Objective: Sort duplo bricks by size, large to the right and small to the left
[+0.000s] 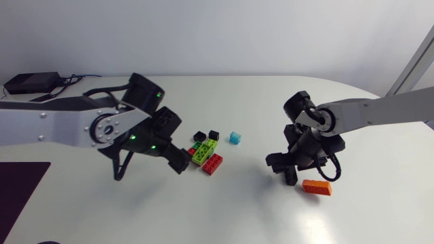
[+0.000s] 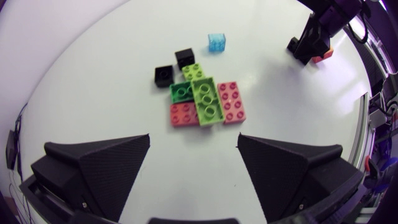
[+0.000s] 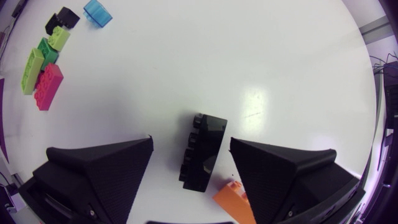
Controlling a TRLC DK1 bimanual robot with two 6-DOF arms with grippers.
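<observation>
Our left pincer (image 2: 194,140) stands released, its two fingers spread wide and holding nothing. Just ahead of it lies the cluster of bricks, packed edge to edge: a long lime brick (image 2: 207,101) in the middle, a pink-red large brick (image 2: 231,102) on one side, and a dark green brick (image 2: 181,92) and a red brick (image 2: 184,114) on the other. Farther ahead are a small lime brick (image 2: 193,71), two small black bricks (image 2: 184,58) (image 2: 164,75) and, farthest out and apart, a small translucent blue brick (image 2: 216,42).

Our right pincer (image 3: 190,140) is also released. A long black brick (image 3: 202,152) lies on the table (image 1: 271,217) between its fingers, not gripped from both sides. An orange brick (image 3: 233,199) lies just beside one finger. A wide stretch of white table separates this pincer from the cluster.
</observation>
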